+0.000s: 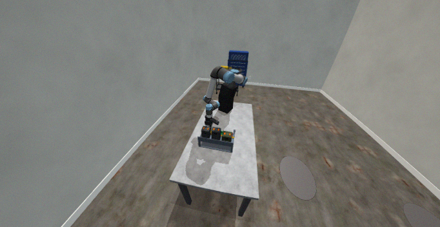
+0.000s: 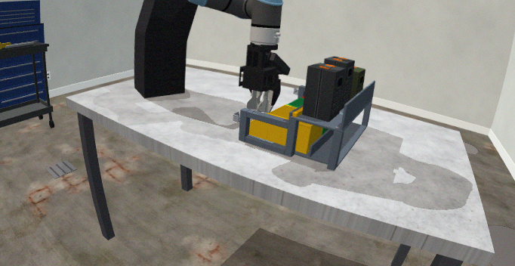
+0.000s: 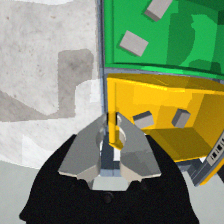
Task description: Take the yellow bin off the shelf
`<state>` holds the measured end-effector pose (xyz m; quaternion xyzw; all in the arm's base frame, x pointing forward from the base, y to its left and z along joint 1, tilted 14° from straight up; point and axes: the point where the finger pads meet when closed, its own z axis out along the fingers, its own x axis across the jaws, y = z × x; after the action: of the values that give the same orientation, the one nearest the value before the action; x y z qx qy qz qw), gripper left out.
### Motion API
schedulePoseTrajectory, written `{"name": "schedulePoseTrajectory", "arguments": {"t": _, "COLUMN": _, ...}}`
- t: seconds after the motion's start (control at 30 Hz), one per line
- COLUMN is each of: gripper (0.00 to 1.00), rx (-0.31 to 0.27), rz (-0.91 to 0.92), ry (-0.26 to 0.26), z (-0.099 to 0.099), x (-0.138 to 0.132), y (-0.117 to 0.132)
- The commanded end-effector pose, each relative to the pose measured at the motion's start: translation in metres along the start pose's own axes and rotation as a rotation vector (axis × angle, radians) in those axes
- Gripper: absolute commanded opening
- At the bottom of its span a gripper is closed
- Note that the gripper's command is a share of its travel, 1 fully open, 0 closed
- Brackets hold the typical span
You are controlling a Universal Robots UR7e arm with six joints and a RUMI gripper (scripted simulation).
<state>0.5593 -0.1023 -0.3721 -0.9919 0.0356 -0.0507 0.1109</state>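
The gripper point(image 1: 211, 126) point(image 2: 260, 108) point(image 3: 112, 113) has its jaws nearly together, pinching the front wall of the yellow open bin point(image 2: 268, 132) point(image 3: 172, 107). The bin, with 2 gray blocks point(image 3: 143, 119) inside, sits in the metal shelf point(image 1: 215, 139) point(image 2: 292, 142), between the long edges of the mottled pale bench point(image 1: 226, 182) point(image 2: 377, 202).

Arm point(image 1: 211, 87) reaching down over the worktop point(image 1: 239, 173) from a black pedestal point(image 1: 226, 98). Gray shelf point(image 1: 215, 144) standing on the worktop, three dark cases point(image 1: 206, 131) lining its top. Blue cabinet point(image 1: 238, 57) standing behind, near the wall point(image 1: 129, 44).
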Motion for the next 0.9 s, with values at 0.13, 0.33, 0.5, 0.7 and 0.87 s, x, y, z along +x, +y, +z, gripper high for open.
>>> {"name": "schedulePoseTrajectory", "arguments": {"t": 0.13, "gripper": 0.00, "rx": -0.001, "rz": 0.000, "ry": 0.001, "z": -0.005, "x": 0.001, "y": 0.000}}
{"name": "schedulePoseTrajectory", "arguments": {"t": 0.33, "gripper": 0.00, "rx": -0.001, "rz": 0.000, "ry": 0.001, "z": -0.006, "x": 0.001, "y": 0.000}}
{"name": "schedulePoseTrajectory", "arguments": {"t": 0.5, "gripper": 0.00, "rx": -0.001, "rz": 0.000, "ry": 0.001, "z": -0.009, "x": 0.001, "y": 0.000}}
{"name": "schedulePoseTrajectory", "arguments": {"t": 0.7, "gripper": 0.00, "rx": -0.001, "rz": 0.000, "ry": 0.001, "z": -0.012, "x": 0.001, "y": 0.000}}
{"name": "schedulePoseTrajectory", "arguments": {"t": 0.87, "gripper": 0.00, "rx": -0.001, "rz": 0.000, "ry": 0.001, "z": -0.013, "x": 0.001, "y": 0.000}}
